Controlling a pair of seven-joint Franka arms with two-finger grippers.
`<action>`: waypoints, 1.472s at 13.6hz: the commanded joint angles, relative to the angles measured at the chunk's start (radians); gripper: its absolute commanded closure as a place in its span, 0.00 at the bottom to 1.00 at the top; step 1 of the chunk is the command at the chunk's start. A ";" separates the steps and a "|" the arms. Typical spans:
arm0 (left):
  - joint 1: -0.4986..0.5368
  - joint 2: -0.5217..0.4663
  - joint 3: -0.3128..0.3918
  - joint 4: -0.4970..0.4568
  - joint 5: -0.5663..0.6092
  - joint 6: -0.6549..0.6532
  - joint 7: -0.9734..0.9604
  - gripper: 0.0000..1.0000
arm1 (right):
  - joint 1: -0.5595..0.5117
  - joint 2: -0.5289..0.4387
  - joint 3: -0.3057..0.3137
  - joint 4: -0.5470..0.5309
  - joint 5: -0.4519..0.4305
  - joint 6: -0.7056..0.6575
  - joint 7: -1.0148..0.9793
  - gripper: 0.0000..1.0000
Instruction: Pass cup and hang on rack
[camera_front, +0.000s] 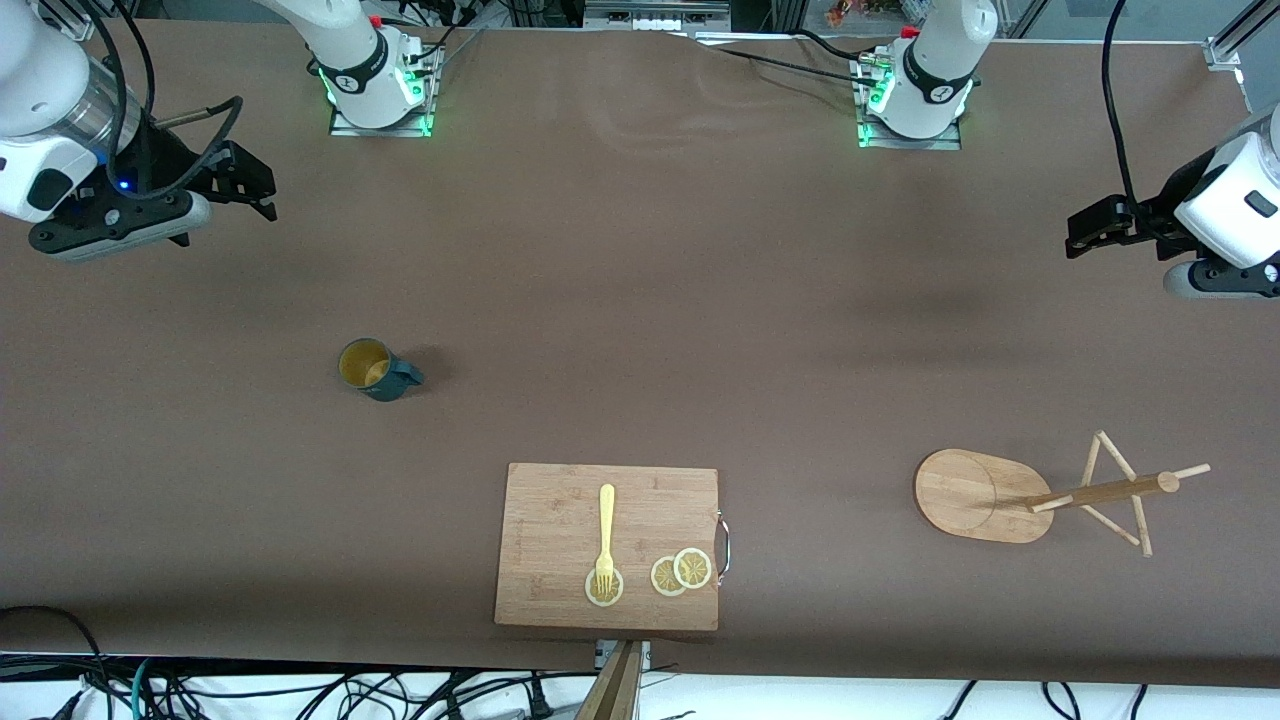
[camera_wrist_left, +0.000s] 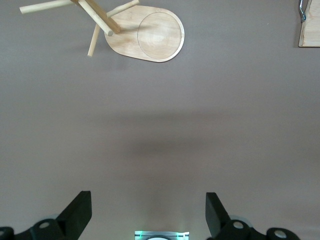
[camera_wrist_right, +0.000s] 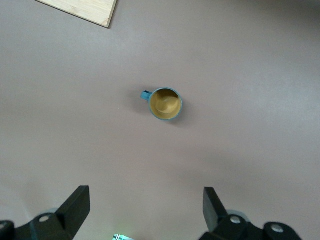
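The dark teal cup with a yellow inside stands upright on the brown table toward the right arm's end; it also shows in the right wrist view, handle on its side. The wooden rack stands toward the left arm's end, its oval base and pegged post in the left wrist view. My right gripper is open and empty, high over bare table, apart from the cup. My left gripper is open and empty, high over bare table, apart from the rack.
A bamboo cutting board with a yellow fork and three lemon slices lies near the table's front edge, between cup and rack. Both arm bases stand along the table's back edge.
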 joint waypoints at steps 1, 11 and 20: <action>0.007 0.014 -0.002 0.030 -0.020 -0.009 0.016 0.00 | -0.008 0.004 0.005 0.029 -0.011 -0.044 0.028 0.00; 0.006 0.014 -0.002 0.030 -0.020 -0.009 0.016 0.00 | -0.143 0.025 0.094 -0.114 -0.006 0.076 0.036 0.00; 0.004 0.014 -0.002 0.030 -0.020 -0.009 0.016 0.00 | -0.153 0.280 0.091 -0.355 0.002 0.621 0.046 0.00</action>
